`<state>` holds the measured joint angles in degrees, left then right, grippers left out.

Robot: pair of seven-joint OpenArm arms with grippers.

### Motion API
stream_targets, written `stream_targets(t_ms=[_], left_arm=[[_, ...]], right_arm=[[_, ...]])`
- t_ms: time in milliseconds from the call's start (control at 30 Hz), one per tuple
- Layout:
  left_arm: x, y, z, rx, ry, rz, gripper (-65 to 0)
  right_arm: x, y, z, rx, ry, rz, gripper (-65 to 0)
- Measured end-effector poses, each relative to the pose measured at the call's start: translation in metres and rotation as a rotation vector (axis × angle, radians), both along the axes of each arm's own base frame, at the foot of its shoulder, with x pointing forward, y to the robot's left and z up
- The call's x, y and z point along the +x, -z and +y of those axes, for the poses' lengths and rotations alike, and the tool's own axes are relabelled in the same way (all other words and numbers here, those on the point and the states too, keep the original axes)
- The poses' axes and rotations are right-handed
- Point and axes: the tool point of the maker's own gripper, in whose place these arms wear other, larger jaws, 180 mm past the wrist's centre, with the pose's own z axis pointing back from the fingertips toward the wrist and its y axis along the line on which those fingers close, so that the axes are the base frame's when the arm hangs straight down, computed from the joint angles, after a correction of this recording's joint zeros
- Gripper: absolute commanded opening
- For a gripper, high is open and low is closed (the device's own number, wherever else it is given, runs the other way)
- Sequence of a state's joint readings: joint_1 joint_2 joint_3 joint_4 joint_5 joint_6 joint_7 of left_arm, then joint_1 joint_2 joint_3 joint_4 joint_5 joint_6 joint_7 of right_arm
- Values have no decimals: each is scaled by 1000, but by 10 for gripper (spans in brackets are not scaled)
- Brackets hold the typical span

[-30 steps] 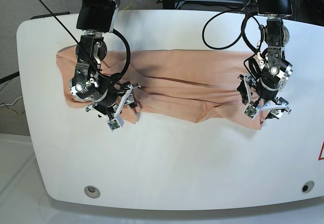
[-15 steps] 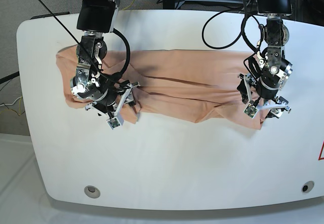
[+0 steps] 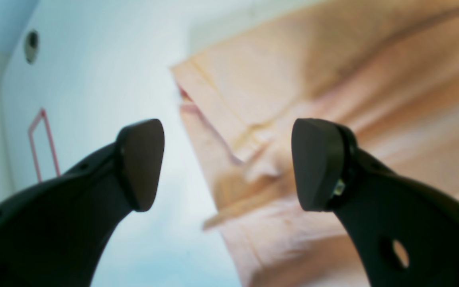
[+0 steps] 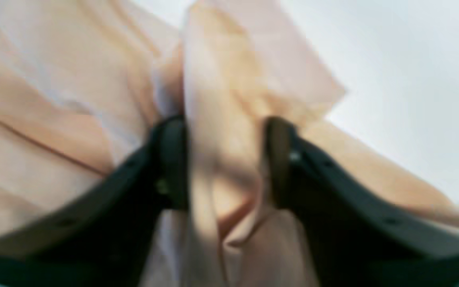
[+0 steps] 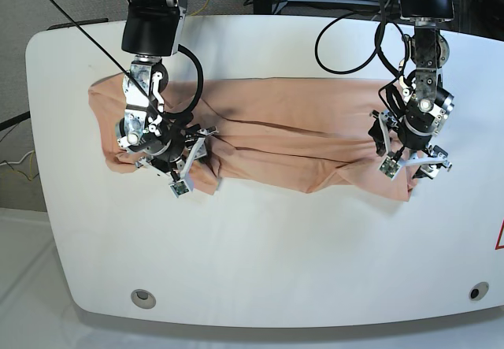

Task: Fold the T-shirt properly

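My black right gripper [image 4: 225,163] has a bunched vertical fold of the peach cotton T-shirt [image 4: 54,99] between its fingers [image 4: 173,163]. The picture is blurred. Pale white table surface [image 4: 412,79] shows at upper right.

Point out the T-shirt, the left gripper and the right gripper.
T-shirt [image 5: 276,120]: base view, on the flat middle of the cloth.
Left gripper [image 3: 227,165]: left wrist view, midway between its open fingertips, above the shirt's edge.
Right gripper [image 4: 225,159]: right wrist view, between its fingertips, where a bunched fold of cloth sits.
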<state>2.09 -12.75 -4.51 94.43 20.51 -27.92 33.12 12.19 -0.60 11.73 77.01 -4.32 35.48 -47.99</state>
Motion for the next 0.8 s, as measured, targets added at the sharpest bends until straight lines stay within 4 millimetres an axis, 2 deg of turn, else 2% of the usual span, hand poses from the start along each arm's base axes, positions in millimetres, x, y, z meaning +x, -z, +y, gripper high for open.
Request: stream_targets(t_ms=[67,100,533,700,800], left_arm=[[0,0,0,0,-1,1,-195],[0,0,0,0,0,0,-195],[1,-1,0,-1,1,-4,-195],[2,-1,0,-1,1,-6,-195],[2,-1,0,-1,1,-6,-195]], right_arm=[[0,0,0,1,2,-1,-639],[0,0,0,4,2,-4,-650],[-1,-6,-1,-9,-1,-12,-650],[-7,-20,-7,-48,2,-34,-650],[-6,-37,-12,-78,1,-68,-650]])
